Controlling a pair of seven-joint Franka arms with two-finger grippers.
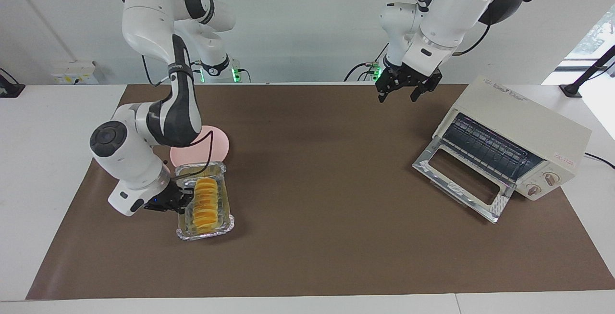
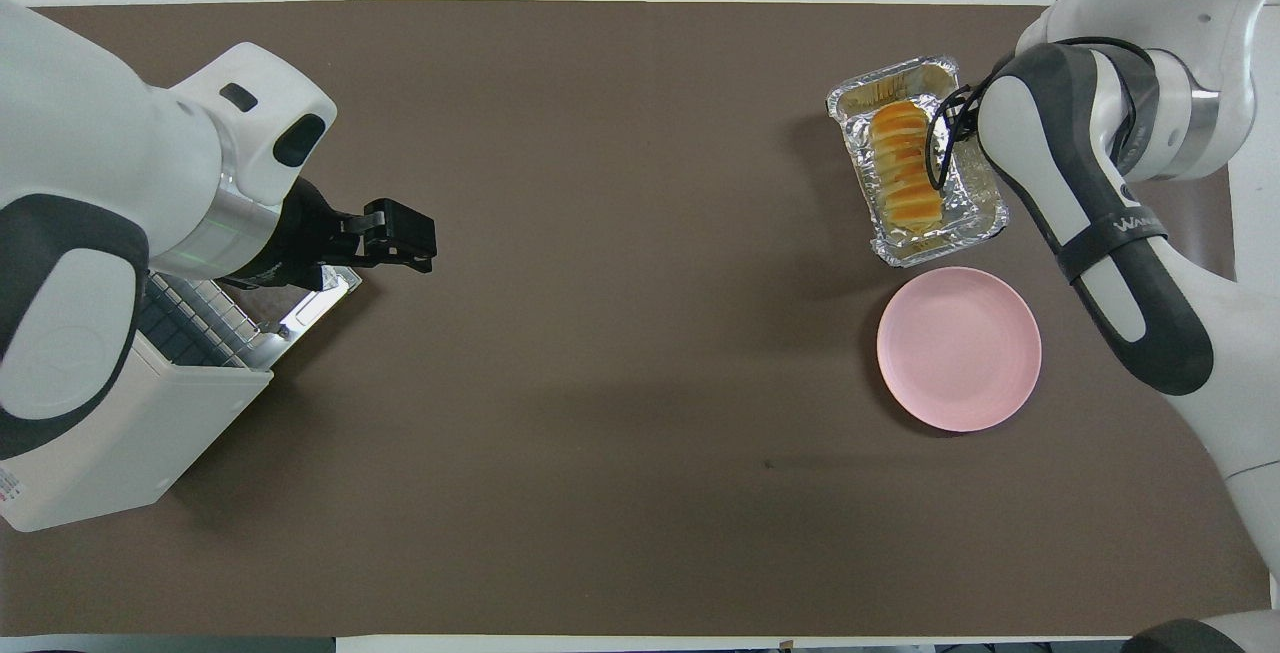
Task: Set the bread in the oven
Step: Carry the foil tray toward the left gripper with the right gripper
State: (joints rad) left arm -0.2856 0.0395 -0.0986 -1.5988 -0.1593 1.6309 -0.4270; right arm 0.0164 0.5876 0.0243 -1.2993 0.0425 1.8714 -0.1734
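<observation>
Seemingly soft, light: ridged yellow-orange bread loaf in crinkled foil tray; right gripper clamped on the tray's rim; left gripper apart.

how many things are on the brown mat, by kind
bread loaf: 1
foil tray: 1
pink plate: 1
toaster oven: 1
total: 4

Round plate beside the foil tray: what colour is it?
Plain pale pink round plate, clearest in the overhead view.
</observation>
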